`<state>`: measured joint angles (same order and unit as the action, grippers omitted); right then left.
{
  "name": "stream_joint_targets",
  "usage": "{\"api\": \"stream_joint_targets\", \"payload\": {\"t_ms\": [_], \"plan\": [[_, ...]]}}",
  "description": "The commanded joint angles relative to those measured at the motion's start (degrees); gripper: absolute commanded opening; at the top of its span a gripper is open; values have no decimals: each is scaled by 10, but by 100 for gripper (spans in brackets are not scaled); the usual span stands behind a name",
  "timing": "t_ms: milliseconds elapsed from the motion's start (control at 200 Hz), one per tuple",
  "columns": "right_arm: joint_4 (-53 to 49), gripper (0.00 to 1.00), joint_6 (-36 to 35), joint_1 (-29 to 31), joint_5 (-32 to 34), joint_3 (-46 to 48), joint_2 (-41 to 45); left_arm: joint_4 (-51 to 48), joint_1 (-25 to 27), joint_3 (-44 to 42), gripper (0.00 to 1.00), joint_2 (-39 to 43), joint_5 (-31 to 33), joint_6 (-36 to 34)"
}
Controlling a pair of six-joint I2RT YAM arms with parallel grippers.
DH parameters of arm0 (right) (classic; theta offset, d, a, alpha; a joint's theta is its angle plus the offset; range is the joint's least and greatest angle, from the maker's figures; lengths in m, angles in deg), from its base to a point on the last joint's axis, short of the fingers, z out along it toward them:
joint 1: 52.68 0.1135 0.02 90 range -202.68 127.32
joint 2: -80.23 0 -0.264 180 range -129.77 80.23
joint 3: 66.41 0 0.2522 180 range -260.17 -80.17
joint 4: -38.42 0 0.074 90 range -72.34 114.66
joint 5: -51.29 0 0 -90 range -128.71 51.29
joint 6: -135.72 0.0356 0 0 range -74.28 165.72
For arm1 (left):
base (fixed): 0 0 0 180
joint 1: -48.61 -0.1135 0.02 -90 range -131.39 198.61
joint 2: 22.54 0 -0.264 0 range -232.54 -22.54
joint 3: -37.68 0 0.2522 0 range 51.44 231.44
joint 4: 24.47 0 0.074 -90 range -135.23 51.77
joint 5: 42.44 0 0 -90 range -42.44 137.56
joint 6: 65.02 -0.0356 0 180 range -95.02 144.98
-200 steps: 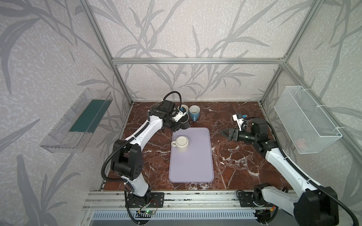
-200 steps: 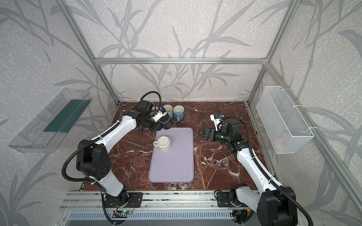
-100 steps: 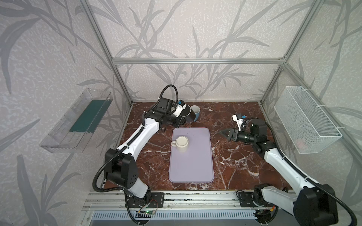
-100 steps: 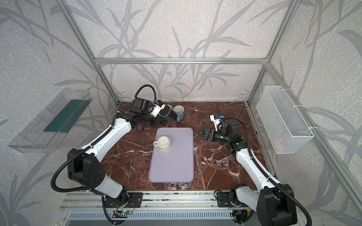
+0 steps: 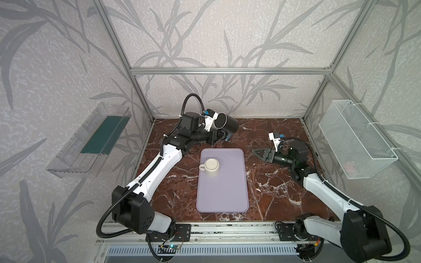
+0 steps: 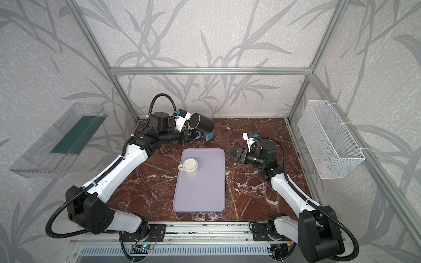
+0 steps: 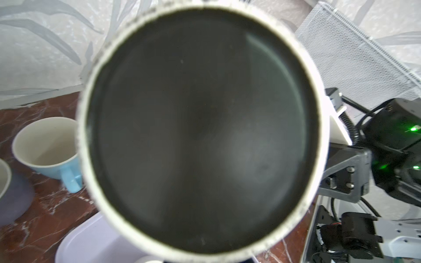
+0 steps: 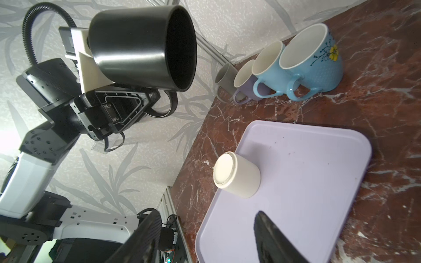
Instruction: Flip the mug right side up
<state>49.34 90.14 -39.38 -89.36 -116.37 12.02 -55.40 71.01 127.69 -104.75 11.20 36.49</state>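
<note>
My left gripper (image 5: pixel 217 136) is shut on the handle of a black mug (image 5: pixel 227 124), held in the air over the back of the table. The black mug (image 8: pixel 136 47) lies on its side, mouth toward the right arm. Its base (image 7: pixel 200 127) fills the left wrist view and hides the jaws. A cream mug (image 5: pixel 211 167) stands upside down on the lavender tray (image 5: pixel 223 193), handle to the left. My right gripper (image 5: pixel 258 152) hovers open just right of the tray's back corner, nothing between its fingers (image 8: pixel 273 236).
A row of upright mugs stands along the back wall: two blue (image 8: pixel 312 61), a lavender one (image 8: pixel 246 86) and a grey one (image 8: pixel 224 76). A wire basket (image 5: pixel 355 139) hangs on the right wall and a clear bin (image 5: pixel 91 141) on the left wall.
The left arm has lifted the black mug off the table near the tray's back left corner, raising it and tipping it onto its side. The right arm has hardly moved.
</note>
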Motion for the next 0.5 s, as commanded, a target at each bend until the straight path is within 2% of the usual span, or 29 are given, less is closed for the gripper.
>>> {"api": "stream_joint_targets", "payload": {"t_ms": [0,225,495], "plan": [[115,66,51,14,-5,5,-14,133,11,-7,0,27,-57,71],[217,66,100,23,5,2,-31,249,30,-43,0,21,-94,155],[311,66,145,29,24,3,-45,375,48,-85,0,18,-111,238]]}}
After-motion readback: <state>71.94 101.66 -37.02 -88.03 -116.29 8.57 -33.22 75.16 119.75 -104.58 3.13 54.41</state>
